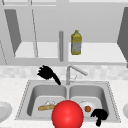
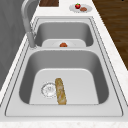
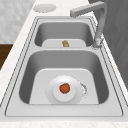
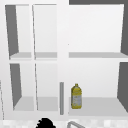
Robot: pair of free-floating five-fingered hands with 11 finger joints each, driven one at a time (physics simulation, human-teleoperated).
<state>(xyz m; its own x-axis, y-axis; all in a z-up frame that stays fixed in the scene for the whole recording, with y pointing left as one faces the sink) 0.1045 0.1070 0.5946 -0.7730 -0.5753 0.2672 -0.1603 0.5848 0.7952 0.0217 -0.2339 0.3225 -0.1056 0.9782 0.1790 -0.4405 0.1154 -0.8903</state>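
Observation:
My left hand (image 1: 46, 72) hovers above the sink's back edge, just left of the faucet (image 1: 72, 71), with its fingers spread and holding nothing; its top also shows in the upper view (image 4: 45, 123). My right hand (image 1: 100, 114) hangs over the front right corner of the sink, close to a white plate (image 3: 65, 89) in the right basin that carries a small orange-red ball (image 3: 65, 88). A baguette (image 2: 60, 91) lies on the left basin's floor beside the drain (image 2: 49, 89). A big red ball (image 1: 67, 114) sits at the sink's front middle.
A yellow bottle (image 1: 76, 42) stands on the open cabinet's lower shelf, right of a vertical handle (image 1: 61, 46). A plate (image 2: 80, 7) with food and a wooden board (image 2: 49, 2) lie on the right counter. Another plate (image 3: 44, 7) rests on the left counter.

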